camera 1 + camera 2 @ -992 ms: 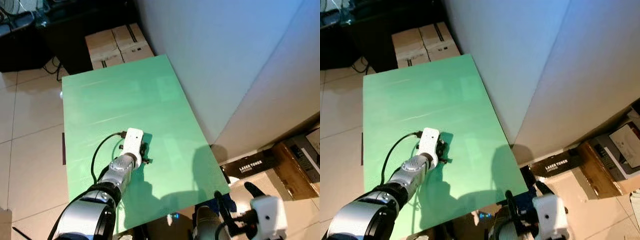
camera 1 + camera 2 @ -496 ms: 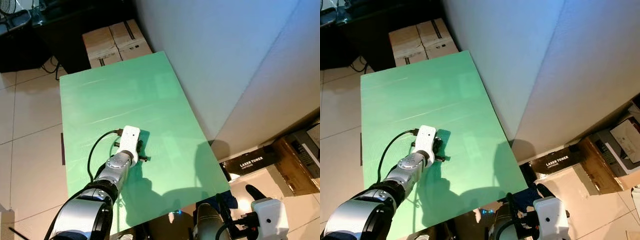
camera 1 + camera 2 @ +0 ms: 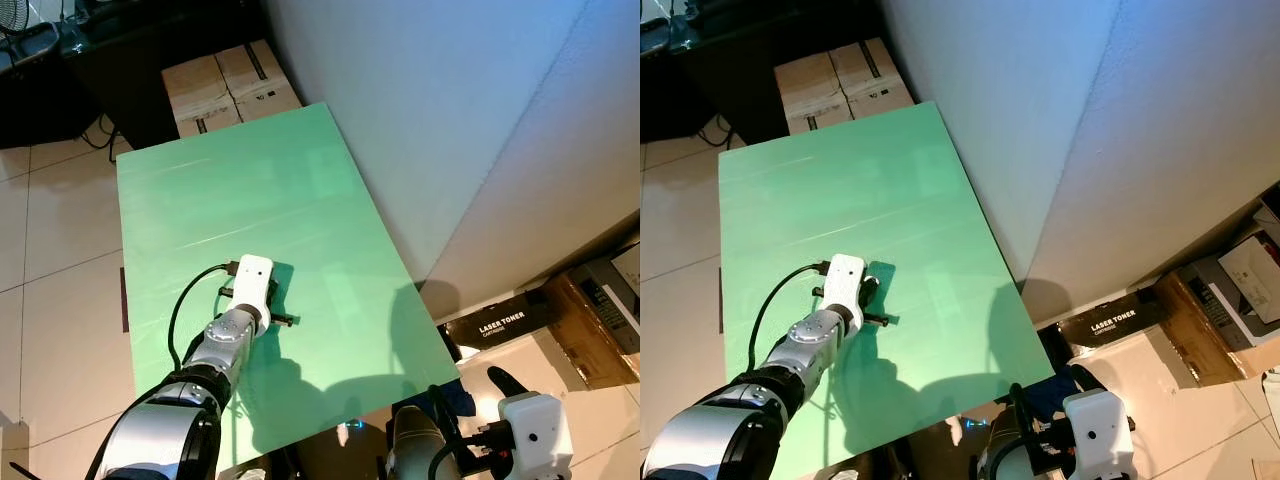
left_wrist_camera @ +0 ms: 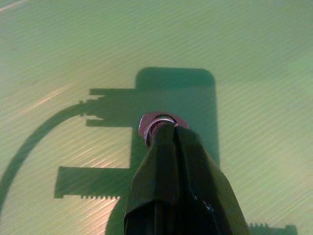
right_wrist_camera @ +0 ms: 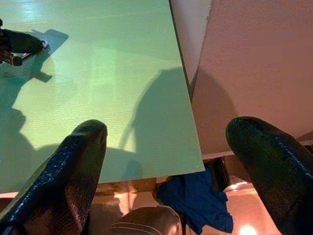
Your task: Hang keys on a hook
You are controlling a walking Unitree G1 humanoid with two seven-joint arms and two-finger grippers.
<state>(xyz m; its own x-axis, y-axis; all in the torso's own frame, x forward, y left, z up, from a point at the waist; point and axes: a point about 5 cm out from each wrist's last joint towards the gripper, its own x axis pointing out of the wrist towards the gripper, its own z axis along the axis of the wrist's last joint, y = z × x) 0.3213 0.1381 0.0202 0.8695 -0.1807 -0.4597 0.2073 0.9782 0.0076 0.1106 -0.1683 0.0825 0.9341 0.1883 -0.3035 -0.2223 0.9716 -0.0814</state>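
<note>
picking up, by the look of it: left hand [image 4: 161, 128] low on the green bench [image 3: 330, 200], lower left of the head view, fingers pressed together, pinching the key ring [image 4: 157, 121]. next, lifting clear and finding a hook. right hand [image 5: 171, 161] spread wide, idle, lower right.

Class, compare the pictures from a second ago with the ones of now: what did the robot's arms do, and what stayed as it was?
The left gripper has drawn back slightly toward the robot over the green table; now its fingers are shut on a metal key ring. The right gripper stays open, low beside the table's near corner. The cardboard boxes and the black toner box have not moved.
</note>
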